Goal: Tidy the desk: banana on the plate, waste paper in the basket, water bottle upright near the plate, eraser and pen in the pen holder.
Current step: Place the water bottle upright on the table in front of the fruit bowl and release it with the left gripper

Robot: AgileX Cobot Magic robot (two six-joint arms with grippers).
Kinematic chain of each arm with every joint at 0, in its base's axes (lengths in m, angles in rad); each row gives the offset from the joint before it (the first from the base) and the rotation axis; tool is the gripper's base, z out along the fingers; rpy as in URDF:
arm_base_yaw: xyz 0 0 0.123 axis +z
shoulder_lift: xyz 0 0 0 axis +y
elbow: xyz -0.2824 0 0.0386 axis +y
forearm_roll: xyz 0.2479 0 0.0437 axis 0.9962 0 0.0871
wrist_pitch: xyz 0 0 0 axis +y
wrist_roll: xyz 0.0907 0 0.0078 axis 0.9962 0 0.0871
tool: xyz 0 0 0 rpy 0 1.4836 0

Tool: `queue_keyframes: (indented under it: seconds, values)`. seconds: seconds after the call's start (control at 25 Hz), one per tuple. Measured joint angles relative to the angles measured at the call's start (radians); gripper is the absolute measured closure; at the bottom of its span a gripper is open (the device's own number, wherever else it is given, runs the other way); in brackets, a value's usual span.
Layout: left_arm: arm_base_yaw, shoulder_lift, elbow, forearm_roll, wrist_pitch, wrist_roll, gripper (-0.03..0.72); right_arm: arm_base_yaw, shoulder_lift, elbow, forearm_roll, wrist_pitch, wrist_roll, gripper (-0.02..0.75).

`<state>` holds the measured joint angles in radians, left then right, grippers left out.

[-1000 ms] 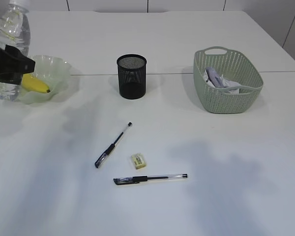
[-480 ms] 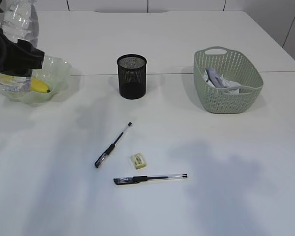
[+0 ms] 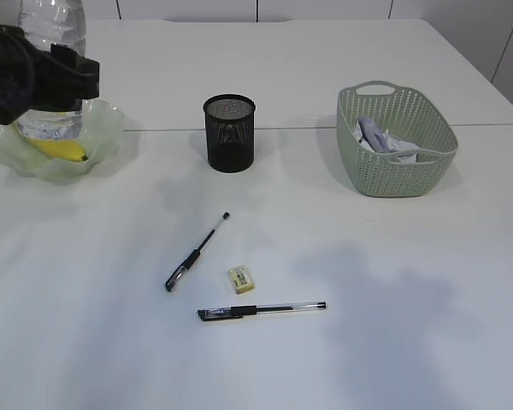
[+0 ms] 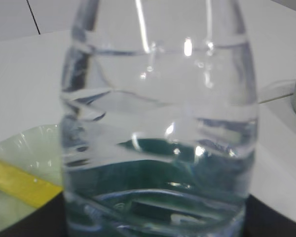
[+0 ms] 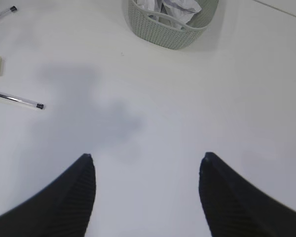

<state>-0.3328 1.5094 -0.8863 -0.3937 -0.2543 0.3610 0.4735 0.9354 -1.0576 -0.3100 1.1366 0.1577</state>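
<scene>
Clear plastic, the water bottle stands upright, gripped by the left gripper whose fingers are closed on it, above the pale green plate where the banana lies just below them. Right of those fingers the black mesh pen holder stands on the white surface, with two pens and the eraser nearer the camera. The right gripper hangs with fingers spread apart and empty, the basket with waste paper beyond them.
</scene>
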Motion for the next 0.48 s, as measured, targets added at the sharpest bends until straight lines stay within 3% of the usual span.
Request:
queue_keyframes:
  seconds: [0.12,0.2,0.48]
  values:
    - [0.012,0.029,0.014,0.230,-0.032,-0.226,0.312,0.000,0.000,0.000,0.000,0.000,-0.001,0.247]
    - [0.014,0.041,0.051,0.347,-0.100,-0.315,0.312,0.000,0.000,0.000,0.000,0.000,-0.001,0.247]
    - [0.014,0.047,0.124,0.457,-0.242,-0.370,0.312,0.000,0.000,0.000,0.002,0.000,-0.002,0.247]
